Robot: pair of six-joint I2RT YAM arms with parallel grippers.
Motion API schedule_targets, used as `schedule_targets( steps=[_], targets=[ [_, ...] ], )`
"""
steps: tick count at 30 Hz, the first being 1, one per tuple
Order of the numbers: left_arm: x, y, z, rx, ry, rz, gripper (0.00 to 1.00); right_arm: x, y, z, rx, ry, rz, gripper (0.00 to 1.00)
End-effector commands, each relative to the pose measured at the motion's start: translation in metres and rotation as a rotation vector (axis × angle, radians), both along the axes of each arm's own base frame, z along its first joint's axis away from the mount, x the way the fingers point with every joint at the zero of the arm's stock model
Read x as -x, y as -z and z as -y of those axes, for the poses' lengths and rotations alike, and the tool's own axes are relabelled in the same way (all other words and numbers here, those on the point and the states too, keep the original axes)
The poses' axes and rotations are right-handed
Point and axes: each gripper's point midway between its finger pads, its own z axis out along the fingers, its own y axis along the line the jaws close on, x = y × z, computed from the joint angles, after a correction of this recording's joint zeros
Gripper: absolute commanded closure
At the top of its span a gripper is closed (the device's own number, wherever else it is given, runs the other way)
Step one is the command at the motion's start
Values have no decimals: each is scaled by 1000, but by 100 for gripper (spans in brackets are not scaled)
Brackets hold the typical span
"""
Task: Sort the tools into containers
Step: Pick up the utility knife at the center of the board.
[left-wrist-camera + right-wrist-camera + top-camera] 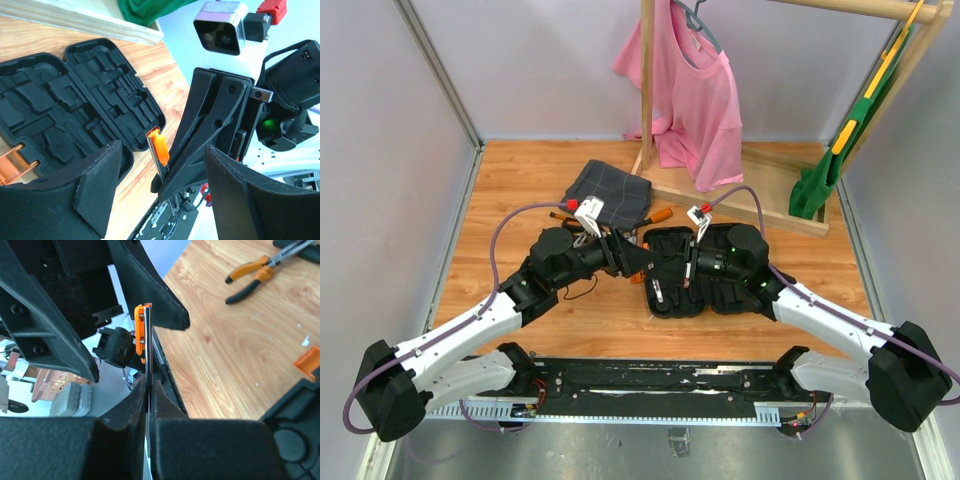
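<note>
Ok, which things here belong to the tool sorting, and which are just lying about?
Job: open black tool case, pliers, orange-handled tool, thin orange-and-metal tool in the right fingers.
Lying about: dark checked cloth, pink shirt, wooden rack, green garment.

Matt plastic case (pixel 112 97); metal tool (pixel 144 335) (orange plastic tab).

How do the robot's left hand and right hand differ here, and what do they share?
The left hand is open; the right hand is shut. The right hand pinches a slim orange-and-metal tool; the left hand holds nothing, its fingers either side of that tool. Both meet beside the open black case.
</note>
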Motion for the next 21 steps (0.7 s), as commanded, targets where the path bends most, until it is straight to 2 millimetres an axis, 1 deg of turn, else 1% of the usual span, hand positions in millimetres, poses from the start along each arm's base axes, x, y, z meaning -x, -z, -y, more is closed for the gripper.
schedule_targets(
  steps=[1,5,7,12,16,17,21],
  targets=[
    [13,-31,7,98,91,87,32,8,-49,-9,-138,-65,84,99],
    [23,-44,13,145,156,115,46,10,-58,-10,-158,-80,95,99],
    [27,-47,14,165,176,119,52,11,-60,-10,-168,-87,97,99],
    [33,-54,11,219,187,138,59,18,-63,-7,-188,-102,97,100],
    [40,-59,10,259,207,152,67,23,-62,-5,-194,-120,87,99],
    [40,-60,9,264,208,152,70,23,-62,-5,-198,-120,85,99],
    [39,-61,8,270,198,149,92,25,-61,-4,-200,-117,84,98]
  ],
)
